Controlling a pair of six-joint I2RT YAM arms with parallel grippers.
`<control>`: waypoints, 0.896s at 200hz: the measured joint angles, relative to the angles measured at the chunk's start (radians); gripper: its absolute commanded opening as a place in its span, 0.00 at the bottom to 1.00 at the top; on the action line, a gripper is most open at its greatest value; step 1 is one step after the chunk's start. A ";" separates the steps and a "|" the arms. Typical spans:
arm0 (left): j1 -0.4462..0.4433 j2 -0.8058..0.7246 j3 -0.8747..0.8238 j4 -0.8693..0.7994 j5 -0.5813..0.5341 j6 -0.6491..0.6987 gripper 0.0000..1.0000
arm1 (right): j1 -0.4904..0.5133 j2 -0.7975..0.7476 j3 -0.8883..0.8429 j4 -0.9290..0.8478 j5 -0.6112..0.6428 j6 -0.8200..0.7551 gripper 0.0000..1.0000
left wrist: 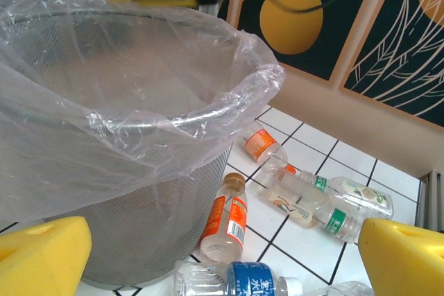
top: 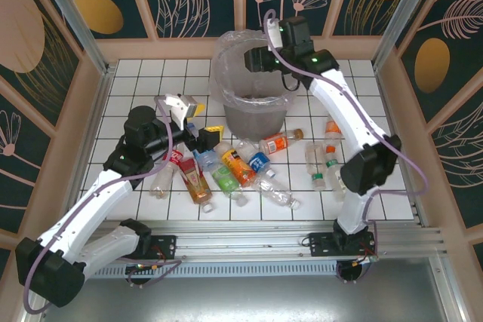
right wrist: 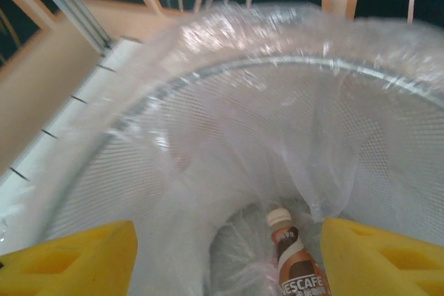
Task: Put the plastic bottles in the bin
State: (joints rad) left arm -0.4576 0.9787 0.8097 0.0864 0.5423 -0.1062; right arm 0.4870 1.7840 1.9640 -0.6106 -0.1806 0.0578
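We see the grey mesh bin [top: 256,120] upright and bag-lined, one brown-labelled bottle [right wrist: 297,268] inside it, other plastic bottles [top: 240,167] lying scattered near its base.

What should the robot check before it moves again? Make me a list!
1. Right gripper open and empty above the bin: ok.
2. Brown bottle lying inside the bin: ok.
3. Bin upright with its bag open: ok.
4. Left gripper open and empty, ready to grab: ok.
5. All bottles in the bin: not ok, many lie outside it.
6. Left gripper lined up on one bottle: cannot tell.
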 measured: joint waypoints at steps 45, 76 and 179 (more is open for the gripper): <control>0.000 -0.012 0.008 -0.006 0.058 -0.003 0.98 | 0.017 -0.291 -0.233 0.057 0.000 0.027 0.71; 0.000 -0.014 0.039 -0.040 0.121 -0.003 0.99 | 0.022 -0.463 -0.426 0.075 0.042 0.097 0.72; 0.000 -0.231 -0.043 -0.163 0.145 -0.065 0.99 | 0.033 -0.817 -1.089 0.119 0.114 0.402 0.72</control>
State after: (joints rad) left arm -0.4576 0.7479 0.7666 -0.0761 0.6872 -0.1711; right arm 0.5198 0.9668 0.8749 -0.4911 -0.0666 0.4599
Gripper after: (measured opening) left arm 0.985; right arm 0.717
